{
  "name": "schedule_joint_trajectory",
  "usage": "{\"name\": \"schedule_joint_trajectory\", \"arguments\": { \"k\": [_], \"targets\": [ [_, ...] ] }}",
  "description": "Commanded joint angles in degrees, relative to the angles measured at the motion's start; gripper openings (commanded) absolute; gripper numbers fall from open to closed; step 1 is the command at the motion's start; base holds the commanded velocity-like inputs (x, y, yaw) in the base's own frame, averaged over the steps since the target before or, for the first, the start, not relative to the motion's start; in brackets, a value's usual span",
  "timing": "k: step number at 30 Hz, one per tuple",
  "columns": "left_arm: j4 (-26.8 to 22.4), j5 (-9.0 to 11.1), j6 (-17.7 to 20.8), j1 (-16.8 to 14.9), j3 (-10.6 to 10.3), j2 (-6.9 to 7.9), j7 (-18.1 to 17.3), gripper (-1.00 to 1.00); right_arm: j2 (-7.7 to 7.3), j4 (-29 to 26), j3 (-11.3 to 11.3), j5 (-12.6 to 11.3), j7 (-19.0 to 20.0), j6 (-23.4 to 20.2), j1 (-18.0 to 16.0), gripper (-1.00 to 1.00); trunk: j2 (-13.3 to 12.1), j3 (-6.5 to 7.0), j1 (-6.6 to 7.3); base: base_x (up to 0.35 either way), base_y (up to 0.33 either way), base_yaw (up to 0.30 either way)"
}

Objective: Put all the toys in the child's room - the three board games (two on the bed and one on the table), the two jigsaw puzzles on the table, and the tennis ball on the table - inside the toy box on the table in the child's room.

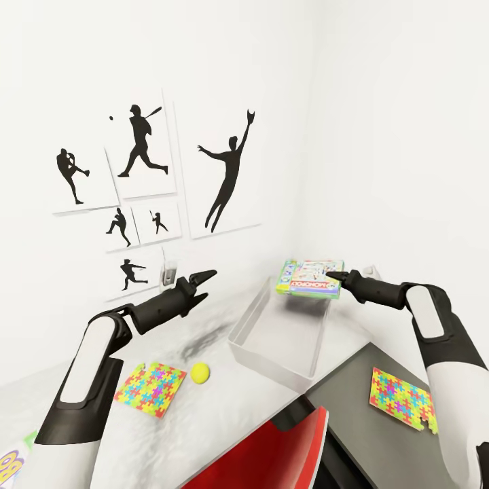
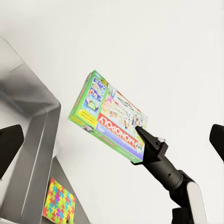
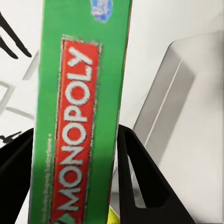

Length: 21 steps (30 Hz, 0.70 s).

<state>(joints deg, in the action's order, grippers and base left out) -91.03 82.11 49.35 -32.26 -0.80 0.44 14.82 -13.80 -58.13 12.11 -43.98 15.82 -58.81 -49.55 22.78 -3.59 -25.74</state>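
R gripper (image 1: 337,276) clamps Monopoly box (image 1: 311,278) above toy box (image 1: 272,343)

The Monopoly box (image 1: 311,277) looks like printed cardboard with a slight sheen. The tray (image 1: 272,326) is smooth, pale grey, like moulded plastic. The counter (image 1: 224,380) has a polished marbled top beside a matt dark grey section. The ball (image 1: 200,372) looks matt. The black fingers (image 3: 140,182) gripping the box have a smooth, dull finish. The red chair back (image 1: 272,455) is glossy.
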Motion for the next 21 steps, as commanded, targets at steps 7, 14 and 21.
{"name": "schedule_joint_trajectory", "arguments": {
  "k": [7,14,21],
  "targets": [
    [-0.05,2.36,0.04,-0.06,-0.04,0.03,0.56,1.00,0.02,-2.23,0.12,0.49,0.60,-0.25,2.20,-1.00,0.14,-0.13,-0.04,0.000,0.000,0.000],
    [-0.60,0.79,0.18,-0.16,0.10,-1.59,0.73,1.00,0.12,-2.52,0.12,0.67,0.39,-1.19,1.87,-1.00,0.14,-0.13,-0.04,0.000,0.000,0.000],
    [-0.83,-1.42,0.33,-0.17,0.14,-2.66,0.73,1.00,-0.03,-0.27,0.12,0.72,0.30,-1.19,-0.39,-1.00,0.14,-0.13,-0.04,0.000,0.000,0.000]
  ]
}}
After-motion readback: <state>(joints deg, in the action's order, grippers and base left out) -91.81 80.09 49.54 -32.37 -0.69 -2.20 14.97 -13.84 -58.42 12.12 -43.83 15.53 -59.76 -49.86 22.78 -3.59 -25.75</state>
